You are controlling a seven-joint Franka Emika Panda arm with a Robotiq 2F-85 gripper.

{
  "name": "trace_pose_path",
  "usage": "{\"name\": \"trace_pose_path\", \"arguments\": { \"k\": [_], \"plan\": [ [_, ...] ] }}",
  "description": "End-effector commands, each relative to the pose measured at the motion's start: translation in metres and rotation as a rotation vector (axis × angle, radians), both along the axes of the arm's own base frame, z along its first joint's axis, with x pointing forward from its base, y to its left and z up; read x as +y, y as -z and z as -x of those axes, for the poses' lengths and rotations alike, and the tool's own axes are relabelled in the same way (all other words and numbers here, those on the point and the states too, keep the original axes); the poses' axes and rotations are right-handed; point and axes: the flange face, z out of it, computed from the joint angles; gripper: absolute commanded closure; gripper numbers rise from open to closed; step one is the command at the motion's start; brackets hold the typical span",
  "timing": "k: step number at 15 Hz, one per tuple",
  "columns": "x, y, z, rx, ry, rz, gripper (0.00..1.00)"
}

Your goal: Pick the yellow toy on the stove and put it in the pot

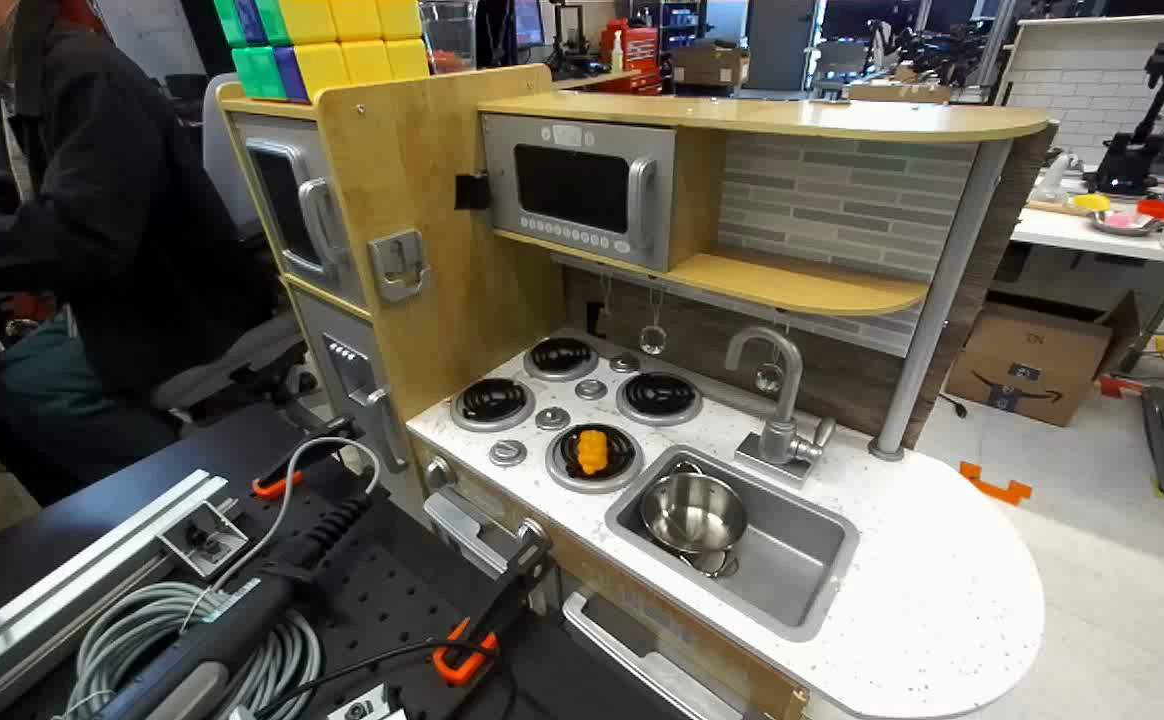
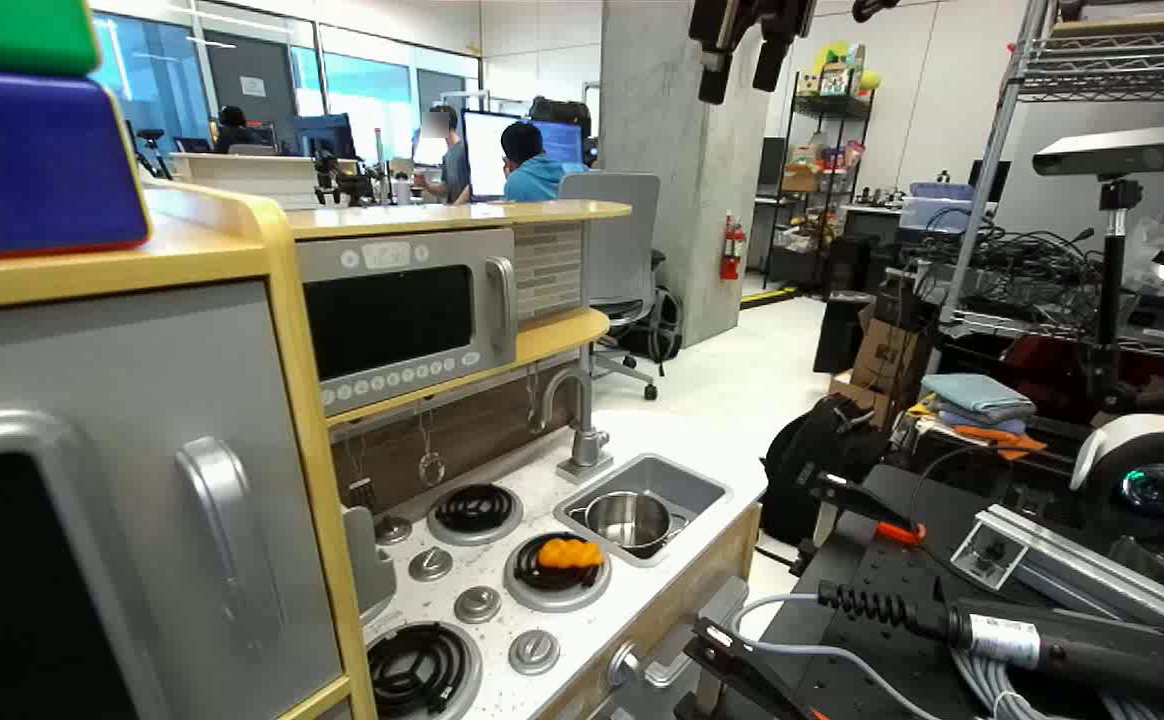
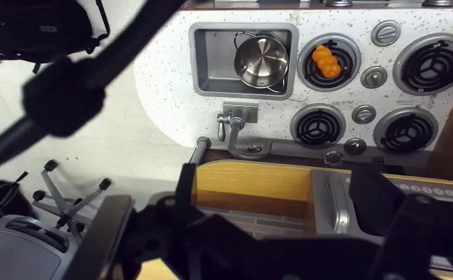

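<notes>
The yellow-orange toy (image 1: pixel 592 453) lies on a black burner of the stove, on the burner nearest the sink and the front edge; it also shows in an exterior view (image 2: pixel 570 553) and in the wrist view (image 3: pixel 326 61). The stove (image 1: pixel 659 397) has round black burners in silver rings. The silver pot (image 1: pixel 694 514) sits in the sink; it also shows in an exterior view (image 2: pixel 628 520) and in the wrist view (image 3: pixel 261 61). My gripper (image 2: pixel 742 84) hangs high above the kitchen, fingers spread and nothing between them. In the wrist view my gripper (image 3: pixel 275 171) is open, apart from toy and pot.
The steel sink basin (image 1: pixel 832 580) is beside the stove. A faucet (image 1: pixel 784 390) rises behind it. A wooden shelf (image 1: pixel 802 285) and toy microwave (image 1: pixel 582 195) overhang the counter's back. A tall cabinet (image 1: pixel 422 200) borders the stove. Clamps and coiled cable (image 1: pixel 192 640) lie on a black table.
</notes>
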Motion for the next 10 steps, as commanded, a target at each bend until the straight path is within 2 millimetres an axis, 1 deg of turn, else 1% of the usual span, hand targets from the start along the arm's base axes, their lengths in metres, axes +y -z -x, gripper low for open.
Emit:
{"name": "trace_pose_path", "arguments": {
  "k": [1,2,4,7,8,10],
  "plan": [
    [0.000,-0.001,0.000,0.000,0.000,0.000,0.00],
    [0.011,0.007,-0.008,-0.018,-0.099,0.014,0.00],
    [0.038,0.030,-0.026,0.011,-0.213,0.008,0.00],
    [0.075,0.086,-0.057,0.097,-0.357,-0.006,0.00],
    [0.087,0.110,-0.069,0.134,-0.400,-0.017,0.00],
    [0.100,0.152,-0.087,0.208,-0.493,-0.023,0.00]
  ]
}}
